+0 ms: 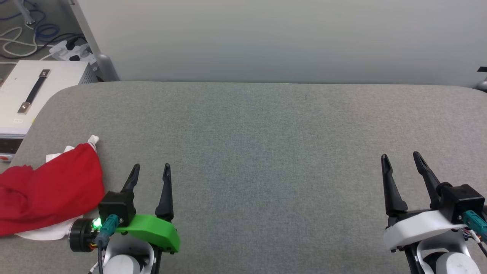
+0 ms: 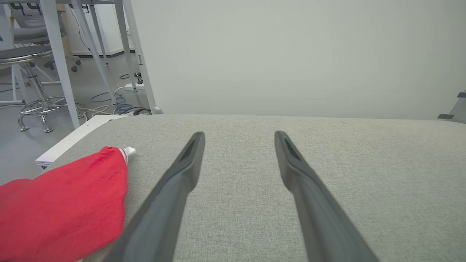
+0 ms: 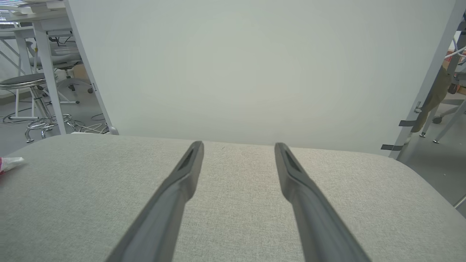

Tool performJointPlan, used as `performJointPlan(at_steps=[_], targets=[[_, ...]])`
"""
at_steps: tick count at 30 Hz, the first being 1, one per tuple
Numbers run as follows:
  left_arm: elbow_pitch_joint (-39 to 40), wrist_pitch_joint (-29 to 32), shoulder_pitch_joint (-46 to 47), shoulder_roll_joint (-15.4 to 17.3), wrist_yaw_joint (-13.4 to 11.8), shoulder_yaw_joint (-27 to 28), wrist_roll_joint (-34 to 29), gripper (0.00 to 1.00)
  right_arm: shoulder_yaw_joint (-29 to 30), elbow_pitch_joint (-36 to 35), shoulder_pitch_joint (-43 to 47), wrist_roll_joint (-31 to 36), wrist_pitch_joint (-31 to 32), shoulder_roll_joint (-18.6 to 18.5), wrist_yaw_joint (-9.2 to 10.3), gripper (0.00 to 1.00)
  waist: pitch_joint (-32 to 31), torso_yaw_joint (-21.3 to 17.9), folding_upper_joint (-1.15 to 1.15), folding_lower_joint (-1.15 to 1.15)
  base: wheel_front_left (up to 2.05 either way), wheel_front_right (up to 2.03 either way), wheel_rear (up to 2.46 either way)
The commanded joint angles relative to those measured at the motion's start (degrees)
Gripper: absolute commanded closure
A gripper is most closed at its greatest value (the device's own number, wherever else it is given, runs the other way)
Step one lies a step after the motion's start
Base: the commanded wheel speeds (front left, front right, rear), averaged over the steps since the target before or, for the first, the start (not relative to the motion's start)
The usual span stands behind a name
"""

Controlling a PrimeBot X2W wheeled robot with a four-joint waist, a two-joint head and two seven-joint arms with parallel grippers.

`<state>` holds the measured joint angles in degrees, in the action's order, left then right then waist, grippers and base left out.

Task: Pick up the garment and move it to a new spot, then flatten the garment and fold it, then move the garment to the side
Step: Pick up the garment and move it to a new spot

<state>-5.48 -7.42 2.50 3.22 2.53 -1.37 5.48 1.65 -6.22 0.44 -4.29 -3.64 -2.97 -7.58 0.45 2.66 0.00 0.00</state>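
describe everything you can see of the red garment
The garment is a crumpled heap of soft red fabric, with white cloth showing at its far tip, which has red-and-white striped trim, and under its near edge. It lies bunched, not flattened, on the left of the grey cloth-covered table, running off the head view's left edge. The left gripper stands open close beside it, its fingers clear of it.

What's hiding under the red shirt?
The red shirt lies bunched on the grey table. White cloth peeks out beneath its near edge, probably its own sleeve. Whatever else lies under it is covered.
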Motion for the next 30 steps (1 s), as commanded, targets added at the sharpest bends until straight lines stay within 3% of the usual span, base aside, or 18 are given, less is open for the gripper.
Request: performJointPlan(at_steps=[1, 20, 22, 30], targets=[[-0.5, -0.6, 1.0, -0.2, 0.3, 0.2, 0.4, 0.0, -0.2, -0.6, -1.0, 0.2, -0.5, 0.0, 0.05, 0.0, 0.0, 0.8, 0.0, 0.0, 0.0, 0.0, 0.0], [-1.7, -2.9, 1.8, -0.2, 0.7, 2.6, 1.4, 0.0, -4.7, -2.3, -2.0, 1.6, -0.5, -0.3, 0.06, 0.0, 0.7, 11.7, 0.0, 0.0, 0.0, 0.0, 0.0], [-2.3, -3.7, 1.9, -0.3, 1.0, 3.1, 2.0, 0.0, -6.0, -2.9, -2.7, 1.8, -0.5, -1.3, 0.06, 0.0, 1.0, 15.8, 0.0, 0.0, 0.0, 0.0, 0.0], [-2.6, -4.7, 2.1, -0.3, 1.2, 3.5, 2.7, 0.0, -7.7, -3.6, -3.3, 1.6, -0.4, -2.0, 0.07, 0.0, 1.2, 20.2, 0.0, 0.0, 0.0, 0.0, 0.0]])
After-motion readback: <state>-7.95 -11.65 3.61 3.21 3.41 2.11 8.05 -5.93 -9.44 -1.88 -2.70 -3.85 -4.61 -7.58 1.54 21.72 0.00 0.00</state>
